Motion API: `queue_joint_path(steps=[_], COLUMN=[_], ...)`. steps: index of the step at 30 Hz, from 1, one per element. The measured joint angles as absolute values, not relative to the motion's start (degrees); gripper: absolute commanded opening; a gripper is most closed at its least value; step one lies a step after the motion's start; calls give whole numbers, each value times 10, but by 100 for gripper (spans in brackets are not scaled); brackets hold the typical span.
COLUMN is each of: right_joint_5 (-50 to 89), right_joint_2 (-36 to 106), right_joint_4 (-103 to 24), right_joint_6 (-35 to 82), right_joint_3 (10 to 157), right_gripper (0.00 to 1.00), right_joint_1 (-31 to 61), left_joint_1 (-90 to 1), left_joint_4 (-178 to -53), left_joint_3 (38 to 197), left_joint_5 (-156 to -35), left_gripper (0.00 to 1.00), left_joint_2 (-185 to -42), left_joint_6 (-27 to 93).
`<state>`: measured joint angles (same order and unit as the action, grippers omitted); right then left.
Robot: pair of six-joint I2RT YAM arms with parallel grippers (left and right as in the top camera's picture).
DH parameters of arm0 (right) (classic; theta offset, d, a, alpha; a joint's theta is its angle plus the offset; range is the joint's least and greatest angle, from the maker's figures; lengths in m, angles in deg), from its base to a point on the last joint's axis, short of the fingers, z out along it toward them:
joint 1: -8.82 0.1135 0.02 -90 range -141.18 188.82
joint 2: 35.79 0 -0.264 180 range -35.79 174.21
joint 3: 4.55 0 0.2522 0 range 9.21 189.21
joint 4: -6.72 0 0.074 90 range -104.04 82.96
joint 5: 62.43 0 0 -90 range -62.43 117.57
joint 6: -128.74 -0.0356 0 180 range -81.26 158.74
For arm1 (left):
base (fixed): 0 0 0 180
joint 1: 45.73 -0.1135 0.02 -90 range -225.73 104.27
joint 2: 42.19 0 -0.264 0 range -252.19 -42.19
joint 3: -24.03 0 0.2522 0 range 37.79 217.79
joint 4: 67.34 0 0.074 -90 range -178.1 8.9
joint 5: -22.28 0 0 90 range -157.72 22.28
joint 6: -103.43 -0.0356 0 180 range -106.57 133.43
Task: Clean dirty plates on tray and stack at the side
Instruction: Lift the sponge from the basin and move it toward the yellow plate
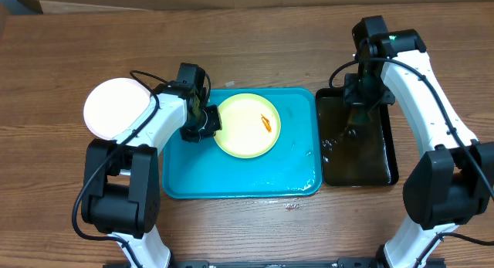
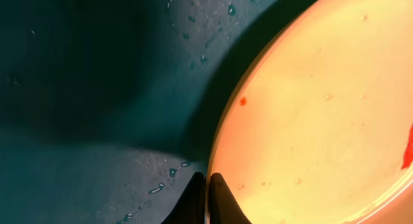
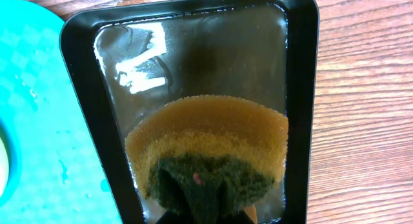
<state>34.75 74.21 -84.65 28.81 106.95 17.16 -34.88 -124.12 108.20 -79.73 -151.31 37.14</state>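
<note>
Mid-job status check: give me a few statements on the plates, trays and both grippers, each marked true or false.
1. The yellow-green plate lies on the turquoise tray. True.
2. The left gripper is open, clear of it. False: it is shut on the plate's rim.
3. The right gripper holds the sponge over the black tray. True.
4. That plate is clean. False: it has an orange smear.
5. The white plate is on the turquoise tray. False: it sits on the table.

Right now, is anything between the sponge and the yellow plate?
No loose object is. Only the black tray's rim and a bare wet stretch of the turquoise tray lie between the sponge and the yellow-green plate.
</note>
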Motion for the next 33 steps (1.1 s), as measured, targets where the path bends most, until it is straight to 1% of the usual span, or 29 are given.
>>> queue_joint_path(steps=[1,2,4,5,6,7,8,10,11,17,18,20,21,23,24,26,33], right_joint_5=[349,349,353,357,362,370,380,396,403,430,433,437,439,444,445,445,438], right_joint_2=[742,742,742,742,742,742,742,742,742,742,742,742,742,742,742,742,742], right_joint_4=[-846,-846,-844,-841,-841,-840,-839,-835,-833,-827,-826,-827,-827,-826,-826,-824,-818], right_joint_6=[295,302,316,324,330,336,344,357,364,386,388,396,402,418,424,439,449], right_joint_3=[1069,1069,1069,1069,1069,1069,1069,1069,1069,1069,1069,1069,1069,1069,1069,1069,1069], right_gripper=[4,4,4,4,4,4,4,4,4,4,4,4,4,4,4,4,4], right_joint_1=[172,173,175,178,181,185,191,202,209,250,254,257,258,257,257,257,257], left_joint_1=[-349,-349,-349,-349,-349,-348,-348,-348,-349,-348,-348,-349,-348,-348,-348,-348,-348], left_joint_4=[-1246,-1253,-1268,-1273,-1274,-1274,-1271,-1259,-1253,-1255,-1264,-1289,-1299,-1311,-1311,-1298,-1273], left_joint_3=[1082,1082,1082,1082,1082,1082,1082,1082,1082,1082,1082,1082,1082,1082,1082,1082,1082], left_joint_5=[-801,-806,-816,-821,-822,-823,-821,-814,-810,-802,-805,-811,-813,-816,-817,-817,-821], left_gripper=[5,13,37,43,44,42,33,9,4,5,9,23,26,28,25,4,4], left_joint_2=[-1513,-1513,-1513,-1513,-1513,-1513,-1513,-1513,-1513,-1513,-1513,-1513,-1513,-1513,-1513,-1513,-1513], left_joint_6=[373,375,381,383,385,388,388,388,390,390,390,390,392,390,390,388,383])
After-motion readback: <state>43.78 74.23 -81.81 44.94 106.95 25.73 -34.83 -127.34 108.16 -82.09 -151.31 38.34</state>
